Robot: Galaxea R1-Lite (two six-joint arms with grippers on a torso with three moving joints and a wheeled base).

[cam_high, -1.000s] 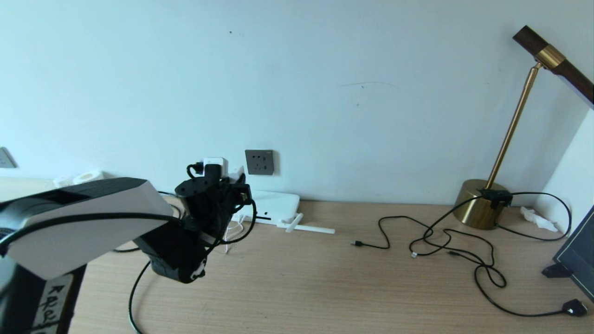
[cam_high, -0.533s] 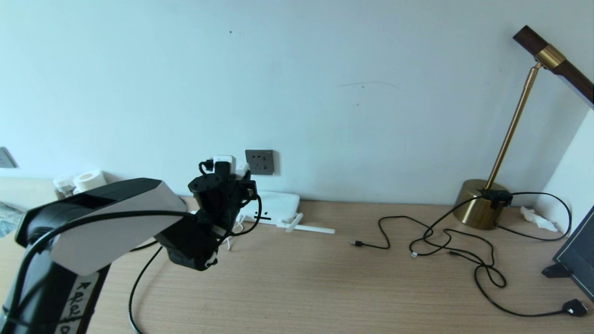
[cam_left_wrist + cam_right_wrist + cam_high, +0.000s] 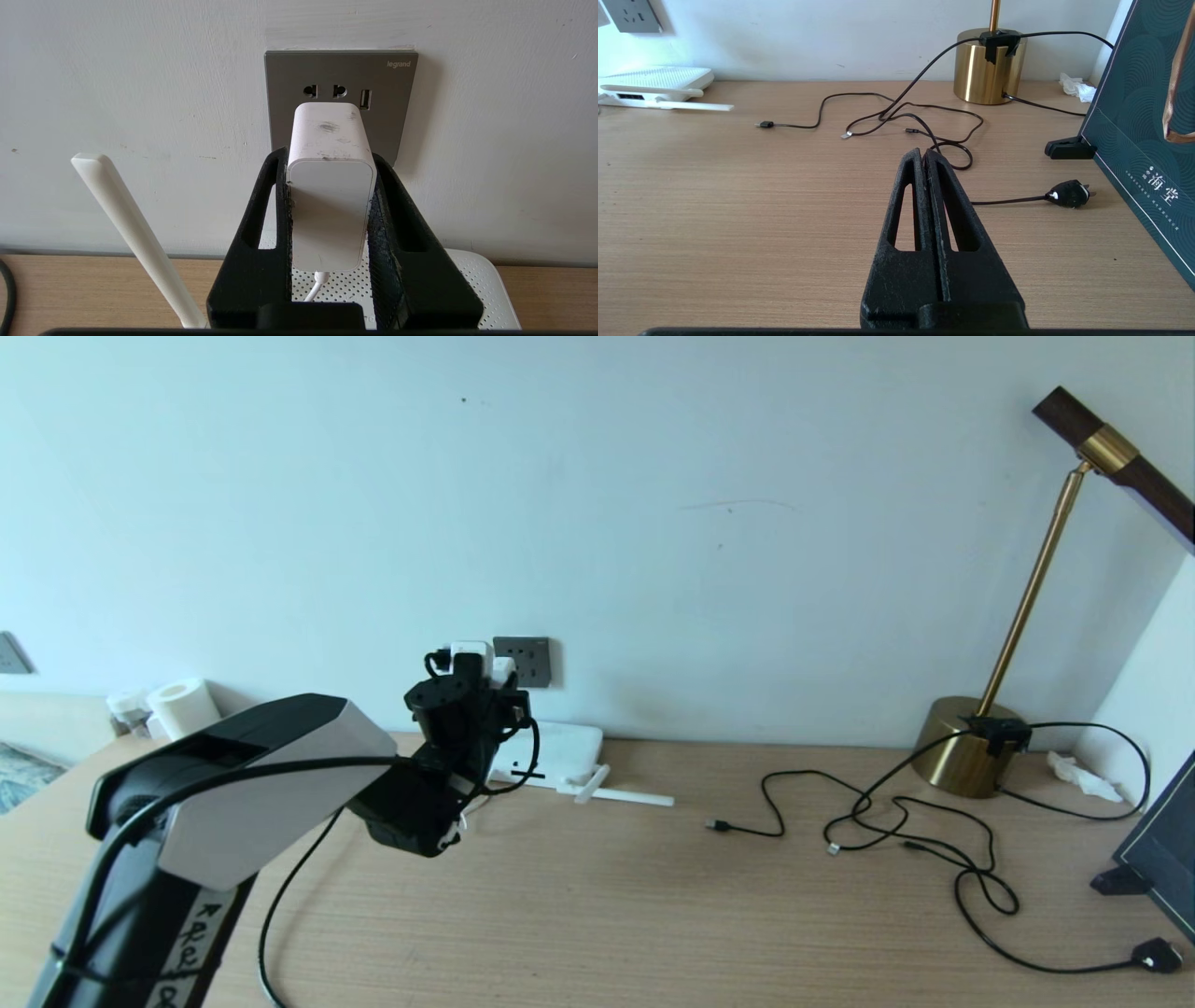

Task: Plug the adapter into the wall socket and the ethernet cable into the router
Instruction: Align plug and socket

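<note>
In the head view, the left gripper [image 3: 478, 665] is raised near the wall, holding the adapter [image 3: 470, 651] just beside the wall socket [image 3: 523, 661], above the router [image 3: 558, 754] on the wooden desk [image 3: 653, 915].

In the left wrist view, both fingers [image 3: 397, 196] clamp the adapter [image 3: 329, 186], its front end in front of the socket plate [image 3: 341, 74]; whether they touch is unclear.

In the right wrist view, the right gripper [image 3: 925, 156] hovers over the desk with fingers pressed together, empty, near thin black cables [image 3: 896, 112] and a brass lamp base [image 3: 989, 65].
</note>
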